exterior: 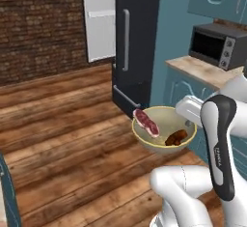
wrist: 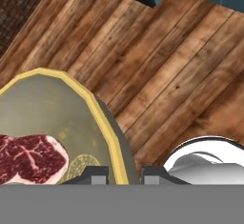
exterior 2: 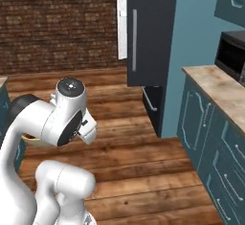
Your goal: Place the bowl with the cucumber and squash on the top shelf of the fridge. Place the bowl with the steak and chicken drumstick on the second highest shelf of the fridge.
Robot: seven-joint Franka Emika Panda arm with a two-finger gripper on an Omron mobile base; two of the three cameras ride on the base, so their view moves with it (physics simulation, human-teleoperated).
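Bowl (exterior: 164,130) tan-yellow, brighter yellow rim, faint pale medallion inside; steak (exterior: 146,122) red-pink, marbled, pale fat edging; chicken drumstick (exterior: 176,137) reddish-brown; floor (exterior: 72,139) warm brown planks; fridge (exterior: 137,42) dark charcoal; cabinets (exterior 2: 210,138) teal; wall (exterior: 41,25) dark brick.

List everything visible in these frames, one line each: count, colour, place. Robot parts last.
Bowl: one, tan-yellow, held up over the wooden floor in front of the fridge.
Steak: one, red-pink with pale edging, leaning on the bowl's left inner wall.
Chicken drumstick: one, reddish-brown, at the bowl's right.
Fridge: one, dark, one door open, beside the teal cabinets.
Microwave: one, dark grey, on the beige counter.
Pincer: one, dark tips, shut on the bowl's rim.
Arm: one, white with dark joints, lower right of the left base view.
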